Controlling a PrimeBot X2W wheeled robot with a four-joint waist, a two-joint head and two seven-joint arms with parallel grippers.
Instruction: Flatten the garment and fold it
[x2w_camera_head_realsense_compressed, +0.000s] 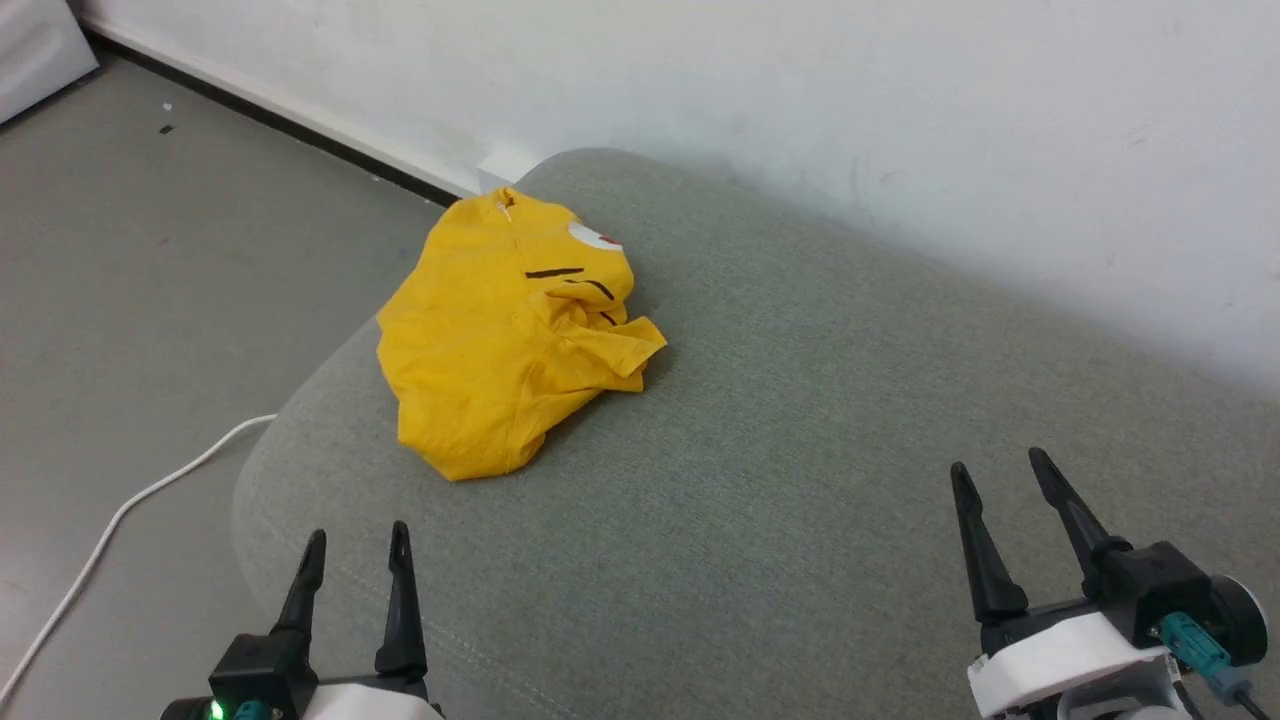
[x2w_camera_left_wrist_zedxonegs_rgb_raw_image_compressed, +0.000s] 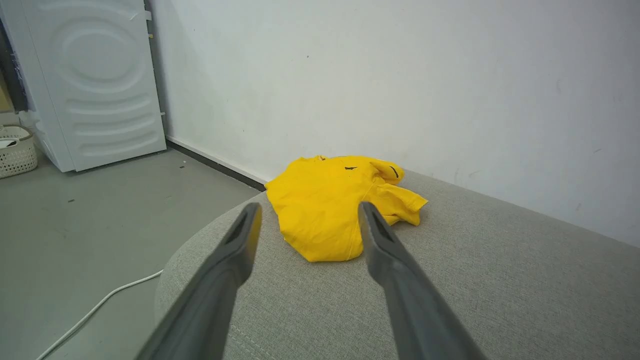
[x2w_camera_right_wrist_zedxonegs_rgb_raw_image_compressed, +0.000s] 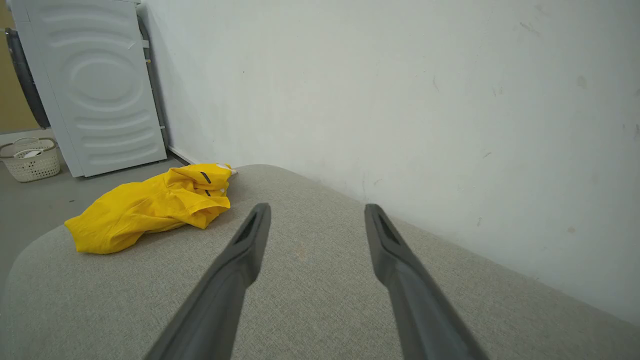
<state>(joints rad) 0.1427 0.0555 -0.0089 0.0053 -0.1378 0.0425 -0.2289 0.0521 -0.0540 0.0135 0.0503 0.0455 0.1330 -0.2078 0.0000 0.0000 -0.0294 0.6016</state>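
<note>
Crumpling hides most of the yellow T-shirt (x2w_camera_head_realsense_compressed: 510, 340). Its body is bunched into a heap and one hemmed sleeve sticks out on the right. Of the print, just a few black line marks and a white patch with a sliver of red at the far edge can be made out. In the left wrist view a pale woven basket (x2w_camera_left_wrist_zedxonegs_rgb_raw_image_compressed: 15, 150) is cut off by the left edge, and what lies in it is too small to tell. The left pincer (x2w_camera_head_realsense_compressed: 358, 531) is cut off at its base by the bottom edge of the head view.

At the left, a white cable (x2w_camera_head_realsense_compressed: 150, 490) snakes over the grey floor (x2w_camera_head_realsense_compressed: 150, 250). A white appliance (x2w_camera_left_wrist_zedxonegs_rgb_raw_image_compressed: 95, 80) with an embossed side panel stands against the white wall (x2w_camera_head_realsense_compressed: 800, 120). The T-shirt lies on the far left end of a grey fabric-covered cushion (x2w_camera_head_realsense_compressed: 800, 400), near its rounded corner and close to the wall.

The left pincer hangs over the cushion's near left edge, fingers apart and empty, pointing toward the T-shirt and well apart from it. The right pincer (x2w_camera_head_realsense_compressed: 998, 460), at the lower right, likewise stands released and holds nothing, its fingers leaning a little to the left over bare cushion.
</note>
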